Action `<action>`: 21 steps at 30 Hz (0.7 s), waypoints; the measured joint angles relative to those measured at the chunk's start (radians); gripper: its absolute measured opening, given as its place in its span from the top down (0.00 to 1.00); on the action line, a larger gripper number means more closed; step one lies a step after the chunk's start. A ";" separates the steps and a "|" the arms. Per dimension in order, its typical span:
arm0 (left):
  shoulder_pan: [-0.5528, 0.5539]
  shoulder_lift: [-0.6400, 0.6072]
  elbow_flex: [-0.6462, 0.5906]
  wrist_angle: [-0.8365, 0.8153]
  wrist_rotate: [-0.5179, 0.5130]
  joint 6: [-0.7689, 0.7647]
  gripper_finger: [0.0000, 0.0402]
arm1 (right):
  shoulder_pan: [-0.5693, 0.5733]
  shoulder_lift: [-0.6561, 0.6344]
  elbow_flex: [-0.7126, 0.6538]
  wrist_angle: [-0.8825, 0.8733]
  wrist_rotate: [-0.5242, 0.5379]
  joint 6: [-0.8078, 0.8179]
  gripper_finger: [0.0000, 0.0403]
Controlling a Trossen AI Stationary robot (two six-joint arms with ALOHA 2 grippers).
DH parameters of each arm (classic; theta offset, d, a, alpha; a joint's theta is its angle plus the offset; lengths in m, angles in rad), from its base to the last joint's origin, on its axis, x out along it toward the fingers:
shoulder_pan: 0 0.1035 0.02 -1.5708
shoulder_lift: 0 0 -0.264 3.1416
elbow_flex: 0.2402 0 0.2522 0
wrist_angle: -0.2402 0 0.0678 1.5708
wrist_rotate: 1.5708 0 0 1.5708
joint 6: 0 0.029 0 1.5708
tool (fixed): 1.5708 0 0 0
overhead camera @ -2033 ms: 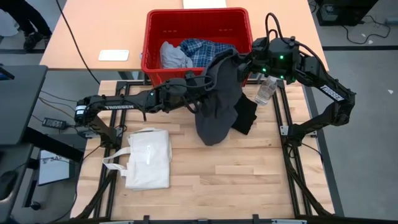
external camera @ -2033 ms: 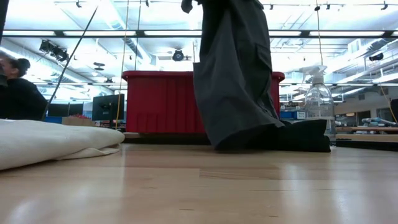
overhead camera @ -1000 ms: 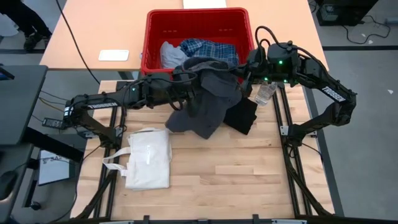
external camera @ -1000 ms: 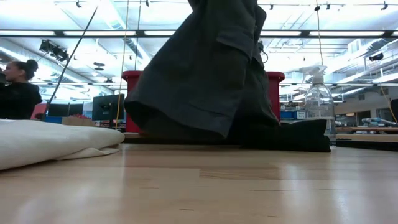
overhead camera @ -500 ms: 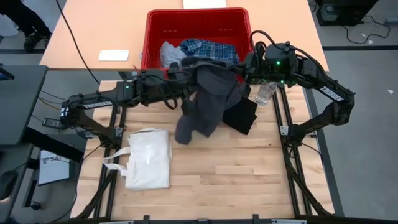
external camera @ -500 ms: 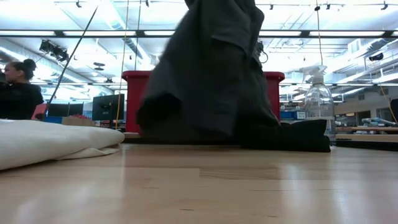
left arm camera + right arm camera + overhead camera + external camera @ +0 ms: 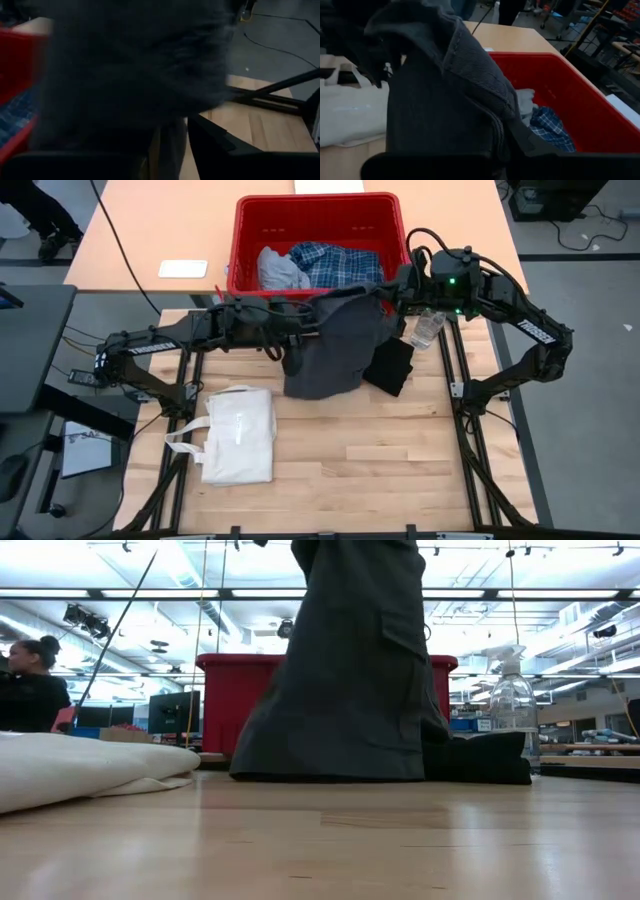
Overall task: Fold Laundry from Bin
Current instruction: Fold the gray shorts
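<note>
Hanging stretched between both arms: dark grey garment (image 7: 335,345), top edge running left to right just in front of the red bin (image 7: 245,240), hem brushing the surface (image 7: 350,450). Right jaws (image 7: 392,288) clamping its right corner, nearer the bin. Left jaws (image 7: 300,328) buried in cloth at the other end; grip unclear.

The high view looks down at a slant on the counter (image 7: 340,460). The low view sits at counter height, facing the red bin (image 7: 240,700). Both wrist cameras press close against the dark grey garment (image 7: 445,115), perhaps touching; all share it.
</note>
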 joint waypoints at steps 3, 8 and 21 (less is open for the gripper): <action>0.000 0.000 0.000 -0.007 -0.007 -0.035 0.71 | 0.000 -0.003 0.000 0.002 0.000 0.002 0.95; 0.000 0.000 0.000 -0.016 -0.082 -0.100 0.63 | 0.000 -0.003 0.000 0.003 -0.004 0.023 0.95; -0.023 -0.070 0.000 0.025 -0.210 -0.070 0.40 | -0.004 -0.008 0.000 0.003 -0.052 0.061 0.95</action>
